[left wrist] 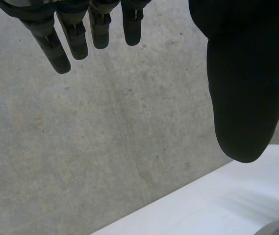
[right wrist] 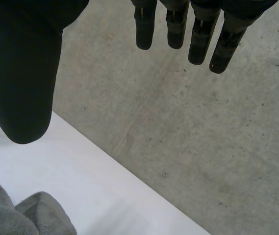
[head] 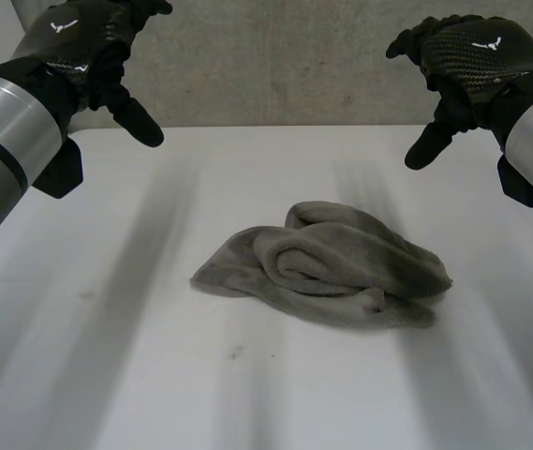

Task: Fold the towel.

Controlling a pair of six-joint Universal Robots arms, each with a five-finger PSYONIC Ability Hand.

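Two hands hang above the far edge of the counter (head: 107, 366), both empty and neither touching anything. The left hand (head: 79, 47) has its fingers (left wrist: 61, 46) straight and spread away from the thumb, with only the concrete wall (head: 275, 66) behind them. The right hand (head: 477, 56) mirrors it, fingers (right wrist: 200, 41) relaxed and thumb wide. The towel (head: 327, 267) lies well apart from both, near the middle of the counter and a little toward the robot's right side.

It is a crumpled grey heap, not a flat sheet. Its long axis runs side to side across the counter. A thin flat tongue points toward the robot's left, and the thicker, bunched end sits toward the right. A rolled ridge lies along the middle in the same direction.

The main risk, as I judge it, comes from that bunching. No clean corner shows, so a hand closing on the mound would likely catch several layers at once. The whole heap would then lift or drag instead of opening out. Folding it as it lies would only trap the lumps inside. The counter looks smooth, so a one-sided pull could slide the cloth instead of spreading it. The flat tongue on the left looks the safest place to find a single edge.
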